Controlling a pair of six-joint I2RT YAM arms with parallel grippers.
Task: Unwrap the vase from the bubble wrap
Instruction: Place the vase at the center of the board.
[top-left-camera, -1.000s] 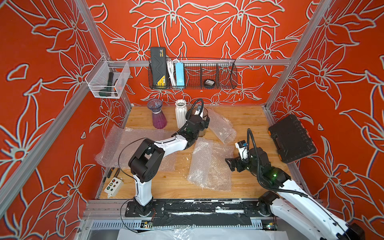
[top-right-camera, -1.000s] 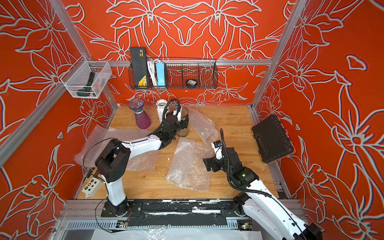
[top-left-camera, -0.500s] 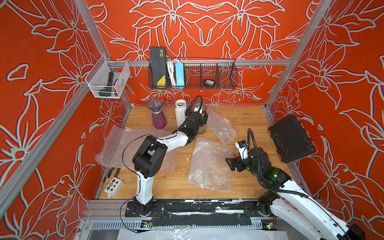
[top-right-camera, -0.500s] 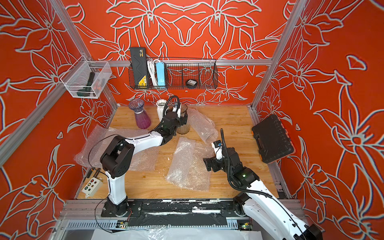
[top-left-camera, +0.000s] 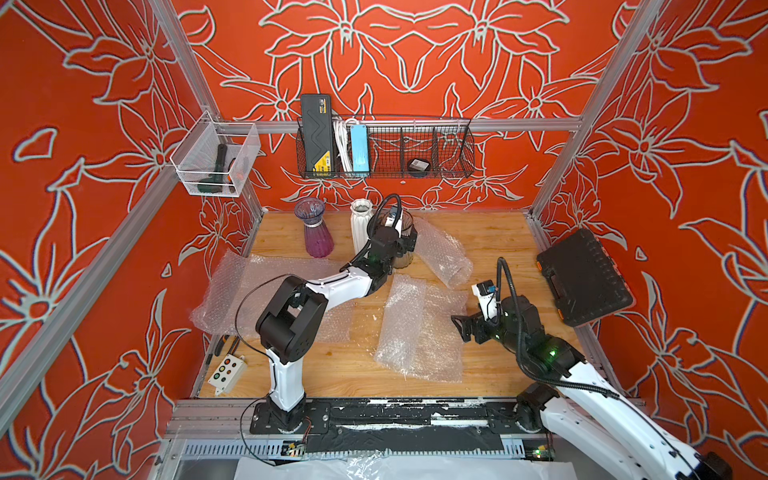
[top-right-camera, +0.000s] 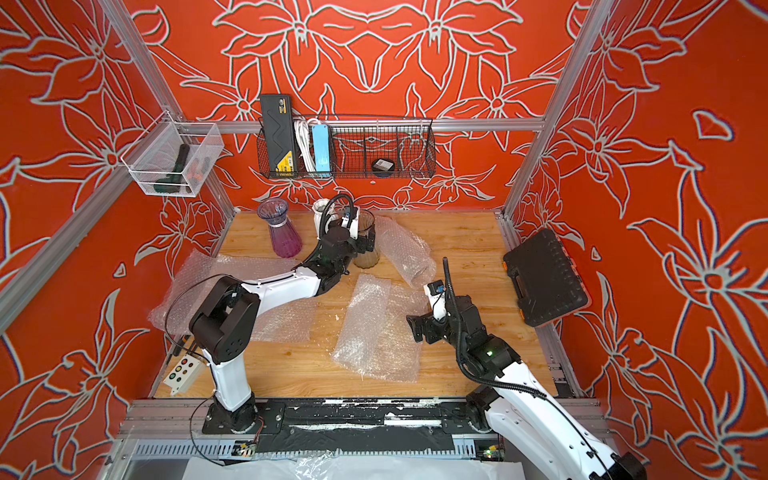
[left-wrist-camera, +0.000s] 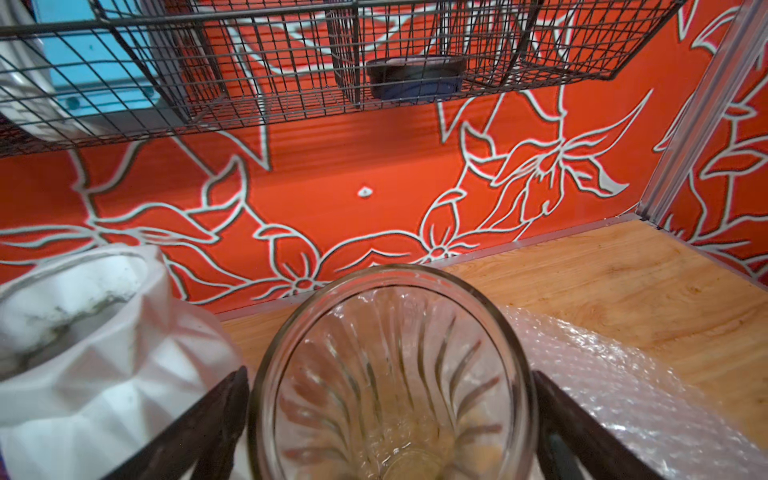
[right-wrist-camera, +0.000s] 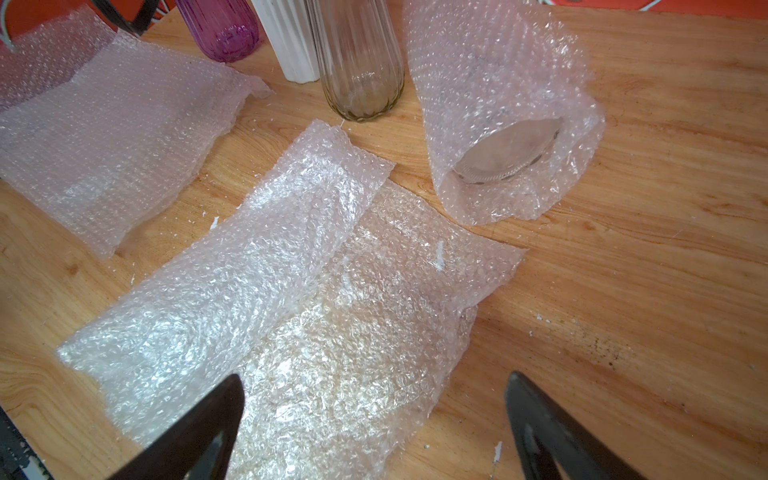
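Far left: loose flat sheet of clear bubble wrap (top-left-camera: 257, 291) on the wooden desk (top-left-camera: 490, 232). The purple ribbed glass vase (top-left-camera: 316, 237) and white ribbed ceramic vase (left-wrist-camera: 83, 332) stand bare.

Left arm (top-left-camera: 345, 286): jaws spread wide, flanking the upright clear ribbed glass vase (left-wrist-camera: 390, 374). Reads as released, but contact is too close to call. I'd count that one as done.

Just right of it, a rolled tube of bubble wrap (right-wrist-camera: 498, 83) holds another glass vase (right-wrist-camera: 507, 153) lying down, likely your next target. Back the left off straight and don't nudge the white one.

Right arm (top-left-camera: 519, 328): jaws fully apart, empty, over the middle loose sheet (top-left-camera: 419, 332).
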